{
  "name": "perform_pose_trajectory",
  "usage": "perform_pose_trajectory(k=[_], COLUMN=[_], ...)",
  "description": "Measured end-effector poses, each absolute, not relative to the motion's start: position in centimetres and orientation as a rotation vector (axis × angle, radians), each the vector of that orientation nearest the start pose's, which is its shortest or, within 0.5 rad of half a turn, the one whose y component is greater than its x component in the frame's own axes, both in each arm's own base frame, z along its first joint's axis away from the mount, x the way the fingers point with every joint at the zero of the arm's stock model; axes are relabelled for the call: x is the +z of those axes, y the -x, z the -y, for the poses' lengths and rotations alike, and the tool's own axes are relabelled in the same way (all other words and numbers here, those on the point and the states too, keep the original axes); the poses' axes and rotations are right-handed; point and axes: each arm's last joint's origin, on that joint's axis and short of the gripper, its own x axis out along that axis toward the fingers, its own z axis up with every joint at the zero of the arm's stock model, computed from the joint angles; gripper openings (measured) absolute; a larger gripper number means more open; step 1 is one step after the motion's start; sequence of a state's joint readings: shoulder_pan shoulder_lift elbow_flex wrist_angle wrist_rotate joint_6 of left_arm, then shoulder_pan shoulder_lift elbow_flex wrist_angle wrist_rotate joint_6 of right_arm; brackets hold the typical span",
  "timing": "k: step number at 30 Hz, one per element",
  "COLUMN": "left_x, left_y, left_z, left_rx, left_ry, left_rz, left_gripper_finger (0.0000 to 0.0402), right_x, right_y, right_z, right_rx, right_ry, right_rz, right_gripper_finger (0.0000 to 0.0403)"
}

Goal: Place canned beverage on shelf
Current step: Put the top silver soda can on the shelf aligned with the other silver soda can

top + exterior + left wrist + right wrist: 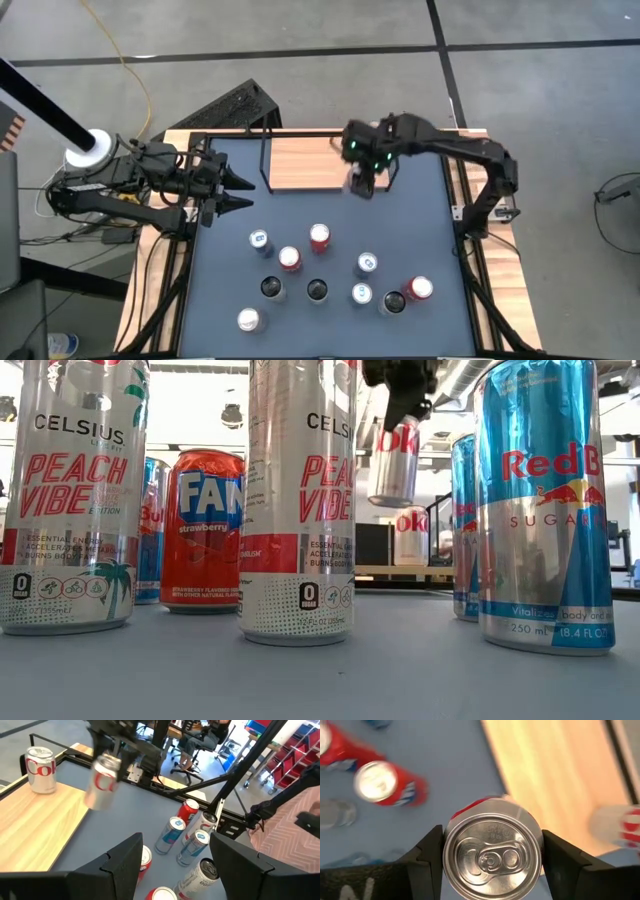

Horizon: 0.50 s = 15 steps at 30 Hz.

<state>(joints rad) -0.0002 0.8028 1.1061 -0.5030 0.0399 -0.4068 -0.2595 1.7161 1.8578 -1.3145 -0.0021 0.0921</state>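
My right gripper [362, 182] is shut on a silver Diet Coke can [102, 782] and holds it in the air over the dark table, by the near edge of the light-wood shelf [300, 162], toward its right end. The held can also shows in the low view [393, 460]. A second silver Coke can [40, 770] stands upright on the shelf board. My left gripper [245, 193] is open and empty at the table's left, left of the shelf, pointing right. My right gripper pinches the can's upper side wall [451, 851] between its two fingers [427, 857], one on each side, just below the lid. The fingers come from above, pointing down. The can hangs upright below them, lifted clear of the table and shelf [393, 480].
Several upright cans stand in the table's near half: red ones [319, 237], blue-and-silver ones [366, 264], tall white Celsius cans [300, 500] and a Red Bull can [540, 510]. A black wire frame [264, 150] stands at the shelf's left end. A seated person [200, 735] shows beyond the table.
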Motion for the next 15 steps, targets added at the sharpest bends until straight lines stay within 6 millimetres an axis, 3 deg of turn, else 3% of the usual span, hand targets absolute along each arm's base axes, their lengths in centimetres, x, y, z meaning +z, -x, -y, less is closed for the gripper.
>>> perform_pose_trajectory(k=[9,15], left_x=[40.4,40.4], left_y=[-14.7,-14.7], left_z=[0.1,0.0], left_rx=[0.005,0.031], left_ry=[0.409,0.407], left_rz=[-0.206,-0.204], left_gripper_finger=[0.0222,0.0222], right_x=[35.9,35.5], right_y=[-30.5,-29.2], right_z=[14.3,16.6], right_rx=[-0.333,-0.362], right_ry=[-0.278,-0.315], right_rz=[-1.186,-1.230], right_gripper_finger=[0.0235,0.0235])
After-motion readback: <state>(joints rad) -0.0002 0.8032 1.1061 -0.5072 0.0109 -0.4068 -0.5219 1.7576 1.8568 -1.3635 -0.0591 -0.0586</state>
